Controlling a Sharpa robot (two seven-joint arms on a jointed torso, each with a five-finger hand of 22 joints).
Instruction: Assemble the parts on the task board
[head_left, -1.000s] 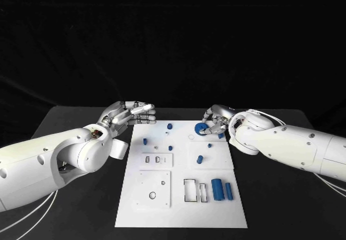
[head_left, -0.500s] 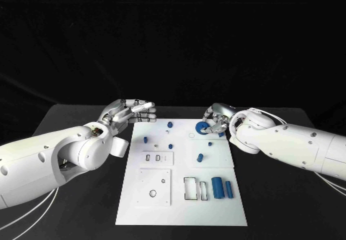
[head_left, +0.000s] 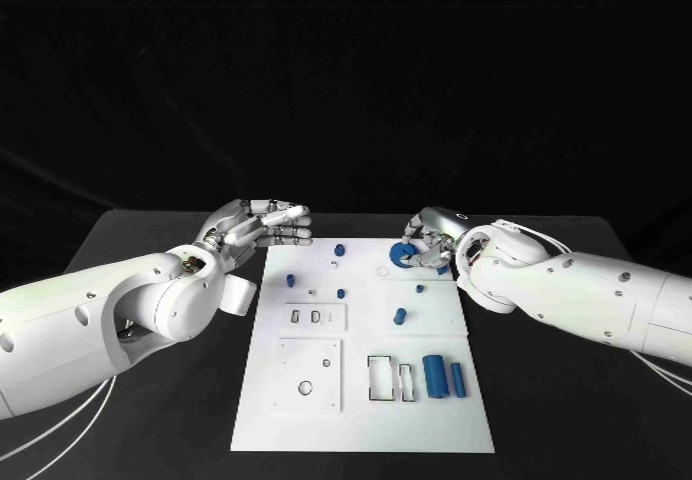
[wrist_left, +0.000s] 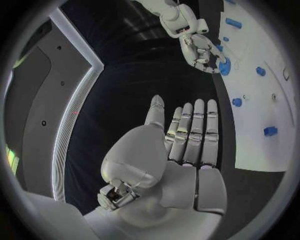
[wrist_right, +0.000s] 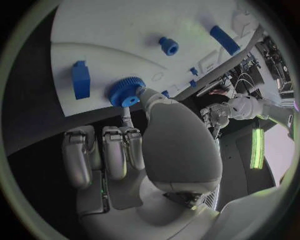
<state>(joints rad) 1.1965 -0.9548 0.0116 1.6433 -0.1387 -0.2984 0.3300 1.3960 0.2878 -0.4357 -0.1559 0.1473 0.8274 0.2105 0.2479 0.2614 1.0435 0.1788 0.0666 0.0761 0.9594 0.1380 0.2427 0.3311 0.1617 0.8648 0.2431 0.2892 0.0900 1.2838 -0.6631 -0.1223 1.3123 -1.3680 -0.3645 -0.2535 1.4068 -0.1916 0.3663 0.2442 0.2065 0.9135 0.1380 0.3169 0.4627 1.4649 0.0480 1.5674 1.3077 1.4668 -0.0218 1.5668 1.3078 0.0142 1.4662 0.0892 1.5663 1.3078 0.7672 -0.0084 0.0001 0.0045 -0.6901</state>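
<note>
The white task board (head_left: 361, 410) lies in the middle of the black table. My right hand (head_left: 437, 240) is over the board's far right corner and pinches a blue gear (head_left: 405, 253) between thumb and a finger; the right wrist view shows the gear (wrist_right: 128, 92) close over the board (wrist_right: 112, 30), contact unclear. My left hand (head_left: 267, 226) hovers beside the board's far left corner, fingers stretched out and holding nothing, as its wrist view confirms for that left hand (wrist_left: 181, 145). The left wrist view also catches the right hand (wrist_left: 199, 47) with the gear (wrist_left: 224, 66).
Several small blue parts stand on the board: a peg (head_left: 339, 250), a stud (head_left: 290, 279), an upright piece (head_left: 397, 319). Two blue cylinders (head_left: 433, 378) lie near the right edge beside rectangular slots (head_left: 382, 380). Bare black table (head_left: 577, 400) flanks the board.
My right hand has kept the gear in the same place over the board. The left hand has stayed where it was.
</note>
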